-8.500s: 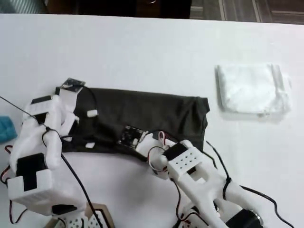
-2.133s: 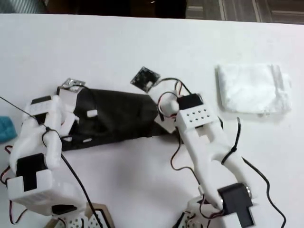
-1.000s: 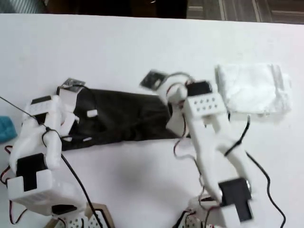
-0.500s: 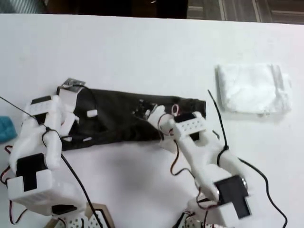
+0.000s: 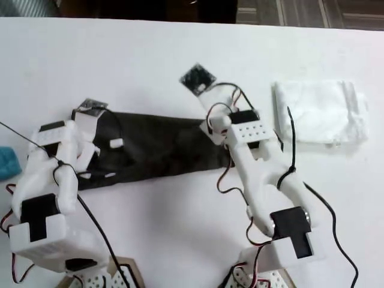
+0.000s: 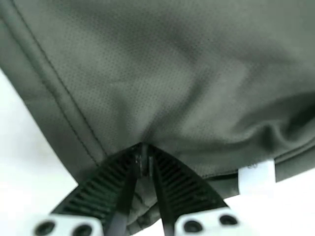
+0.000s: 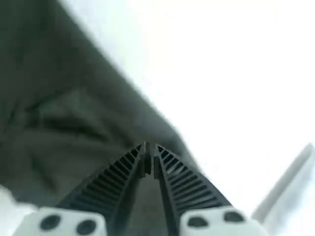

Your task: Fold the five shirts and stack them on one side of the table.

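Dark shirt [image 5: 156, 150] spread as a long band across the centre-left of the table [image 5: 150, 60], with one folded white shirt [image 5: 318, 113] lying well apart at the upper right. The left claw [image 6: 142, 160] is clenched on the band's left end, the fabric puckering into its tips. The right claw [image 7: 147, 160] is also clenched, its tips meeting over the cloth's edge at the band's right end; whether fabric is caught between them cannot be told. The step in hand appears to be a crosswise fold of the dark shirt, right end toward left. To do it well, the left claw should act as a fixed anchor. The right claw needs a sure pinch through the hem, a low carry so that the cloth does not bunch, and edges laid flush before any release. Compared with half a second earlier, the right arm's wrist has shifted from the middle of the band up and to the right. The band's visible right end now stops nearer the frame's centre. The left arm and the white shirt are unchanged.
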Available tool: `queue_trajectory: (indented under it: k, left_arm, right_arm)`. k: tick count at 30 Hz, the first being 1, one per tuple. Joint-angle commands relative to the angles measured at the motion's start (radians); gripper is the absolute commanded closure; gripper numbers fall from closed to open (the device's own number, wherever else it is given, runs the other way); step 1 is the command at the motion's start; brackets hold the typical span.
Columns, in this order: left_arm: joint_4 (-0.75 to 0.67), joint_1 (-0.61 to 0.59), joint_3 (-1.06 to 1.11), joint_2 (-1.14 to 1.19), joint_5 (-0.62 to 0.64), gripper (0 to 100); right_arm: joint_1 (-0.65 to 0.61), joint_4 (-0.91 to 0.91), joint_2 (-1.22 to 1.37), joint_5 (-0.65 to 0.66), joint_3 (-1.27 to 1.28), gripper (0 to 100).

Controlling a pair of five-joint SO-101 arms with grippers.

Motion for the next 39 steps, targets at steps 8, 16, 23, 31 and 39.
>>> queue_trajectory:
  k: [8,16,23,31,39]
  left_arm:
    - [-0.023,-0.029,0.004,0.0,-0.006,97]
    - [-0.023,-0.029,0.004,0.0,-0.006,97]
    - [-0.023,-0.029,0.002,0.0,-0.006,97]
    - [-0.023,-0.029,0.002,0.0,-0.006,97]
    - [-0.023,-0.029,0.002,0.0,-0.006,97]
  right_arm:
    - [0.008,0.257,-0.054,-0.02,-0.051,97.8]
    - [0.005,0.495,-0.127,0.069,-0.026,97.8]
    - [-0.007,0.57,-0.107,0.209,0.075,97.8]
    - [-0.053,0.294,-0.101,0.267,0.235,97.8]
    - [-0.053,-0.065,-0.085,0.18,0.23,97.8]
